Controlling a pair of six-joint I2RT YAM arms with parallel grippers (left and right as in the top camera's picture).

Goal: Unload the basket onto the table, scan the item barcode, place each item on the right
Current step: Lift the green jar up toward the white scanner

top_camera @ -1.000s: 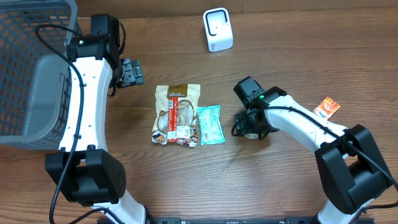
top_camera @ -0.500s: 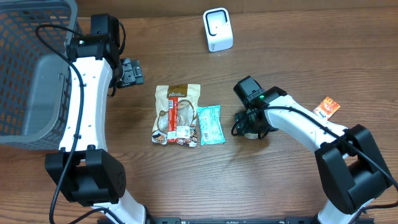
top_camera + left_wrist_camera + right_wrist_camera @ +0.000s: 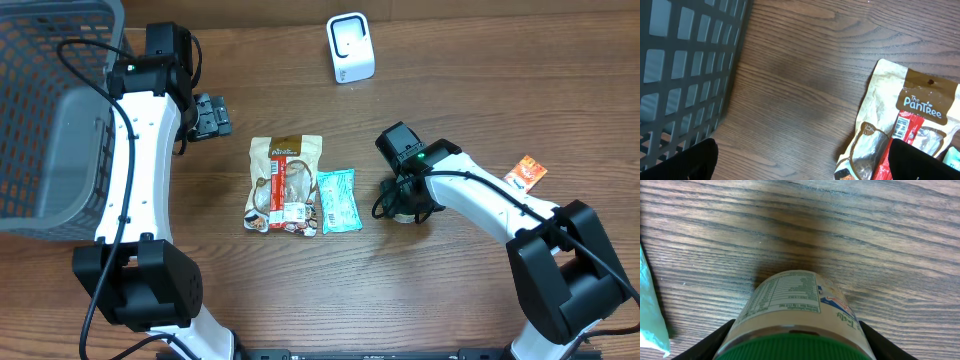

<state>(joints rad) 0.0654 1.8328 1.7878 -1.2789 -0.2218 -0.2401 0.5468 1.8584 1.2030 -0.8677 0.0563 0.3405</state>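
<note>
A jar [image 3: 795,305] with a green lid and a pale printed label stands on the wood table. My right gripper [image 3: 796,341] reaches down over it, one black finger [image 3: 720,337] against each side of the jar, shut on it. From overhead the jar [image 3: 408,213] is mostly hidden under the right gripper [image 3: 404,204]. The white barcode scanner [image 3: 350,47] stands at the back of the table. My left gripper [image 3: 212,116] hangs open and empty beside the basket, its fingertips [image 3: 695,162] wide apart over bare wood.
A grey mesh basket [image 3: 50,100] fills the left side. A tan snack pouch [image 3: 285,183] and a teal packet [image 3: 336,200] lie mid-table, left of the jar. An orange sachet [image 3: 525,173] lies at the right.
Neither arm has visibly moved in the overhead view, and the things on the table lie where they were.
</note>
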